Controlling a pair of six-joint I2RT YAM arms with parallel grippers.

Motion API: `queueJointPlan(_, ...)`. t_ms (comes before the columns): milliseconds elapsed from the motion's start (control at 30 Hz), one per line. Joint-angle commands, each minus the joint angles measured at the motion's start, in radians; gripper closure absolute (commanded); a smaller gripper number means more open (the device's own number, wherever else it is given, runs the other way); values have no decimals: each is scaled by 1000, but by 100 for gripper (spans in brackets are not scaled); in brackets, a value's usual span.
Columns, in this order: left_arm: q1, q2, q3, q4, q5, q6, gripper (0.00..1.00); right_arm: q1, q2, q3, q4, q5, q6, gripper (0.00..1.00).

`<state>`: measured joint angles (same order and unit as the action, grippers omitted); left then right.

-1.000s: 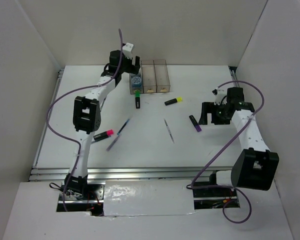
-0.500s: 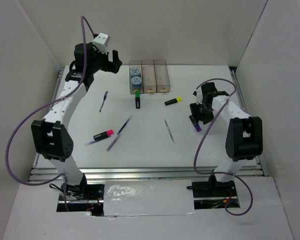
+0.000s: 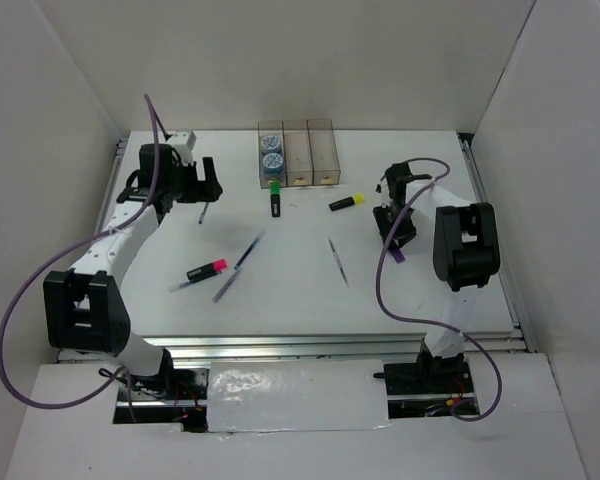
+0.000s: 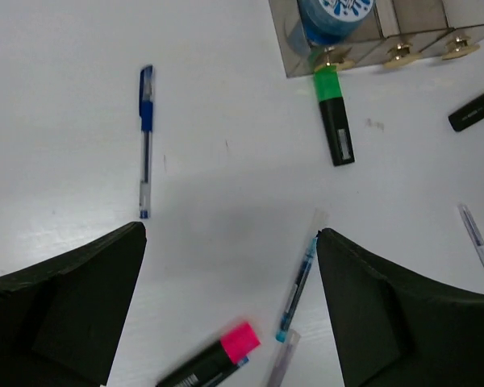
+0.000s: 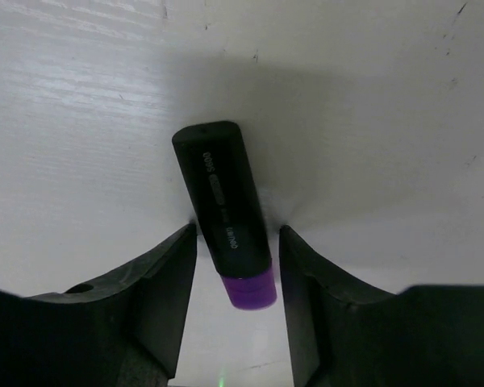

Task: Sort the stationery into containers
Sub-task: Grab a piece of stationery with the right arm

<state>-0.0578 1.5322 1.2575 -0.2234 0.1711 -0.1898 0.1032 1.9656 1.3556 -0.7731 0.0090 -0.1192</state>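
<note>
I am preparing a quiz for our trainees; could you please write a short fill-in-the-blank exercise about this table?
The right gripper straddles a highlighter whose cap is ___.
The highlighter lying nearest the boxes has a ___ cap.
Only one box holds anything: two ___.
Missing words: purple; green; jars.

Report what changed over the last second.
The left hand pulled away from the left box, where a second jar now shows, then swung left and is now open near the blue pen. The right hand closed in on the purple highlighter and now straddles it, not clearly gripping. The green highlighter, yellow highlighter, pink highlighter and boxes stayed put.
</note>
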Motion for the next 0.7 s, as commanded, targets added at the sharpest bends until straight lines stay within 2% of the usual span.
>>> queueJointPlan(0, -17, -106, -85, 96, 33, -89, 1, 12, 10, 51, 0, 23, 12, 49)
queueJointPlan(100, -65, -129, -139, 143, 57, -134, 1, 19, 32, 77, -23, 25, 4, 56)
queueJointPlan(133, -98, -124, -148, 151, 79, -157, 1, 21, 38, 86, -41, 25, -6, 67)
queueJointPlan(200, -135, -110, -159, 173, 85, -186, 1, 29, 55, 106, -57, 14, -16, 82)
queueJointPlan(233, -154, -104, -159, 177, 88, -198, 1, 29, 56, 114, -69, 8, -17, 99)
queueJointPlan(333, -246, -89, -167, 203, 97, -250, 2, 27, 17, 137, -94, -119, -5, 100)
queueJointPlan(367, -267, -80, -162, 214, 93, -273, 3, 30, -29, 146, -95, -226, 16, 100)
queueJointPlan(467, -376, -38, -104, 194, 84, -278, 4, 44, -147, 142, -62, -381, 158, 100)
queueJointPlan(567, -477, 6, -32, 150, 71, -266, 4, 137, -262, 105, 29, -316, 241, 100)
queueJointPlan(667, -548, 60, 31, 130, 71, -289, 6, 179, -367, 33, 119, -357, 358, 100)
